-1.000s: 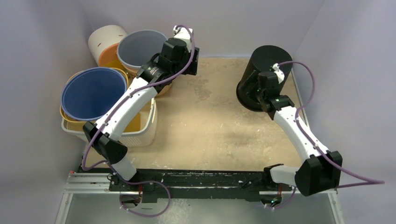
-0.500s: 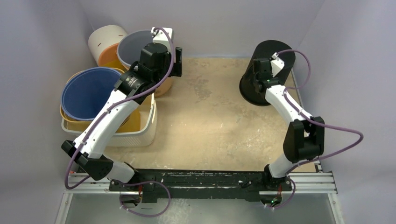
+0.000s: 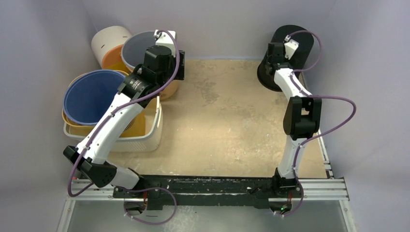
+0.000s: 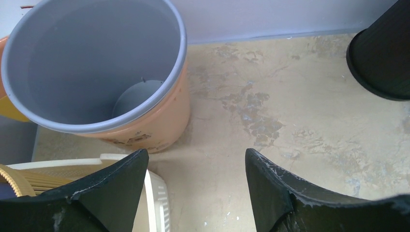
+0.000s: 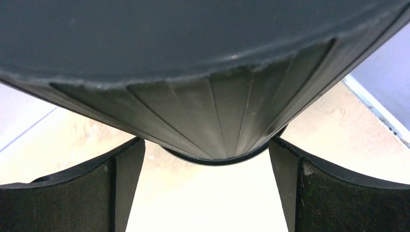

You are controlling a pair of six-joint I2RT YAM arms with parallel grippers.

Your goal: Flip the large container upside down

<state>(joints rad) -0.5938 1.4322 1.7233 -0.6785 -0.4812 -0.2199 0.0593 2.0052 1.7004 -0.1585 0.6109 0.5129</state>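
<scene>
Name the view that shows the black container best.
Top external: most of the black container shows, by the far right corner. Left wrist catches only one edge; right wrist sees its ribbed wall too close.

No words, numbers or brand names can be read in any view. One bit of print is a band of small brown marks low on the side of the orange bucket [image 4: 167, 116], seen from the left wrist, and it is too blurred to make out.
</scene>
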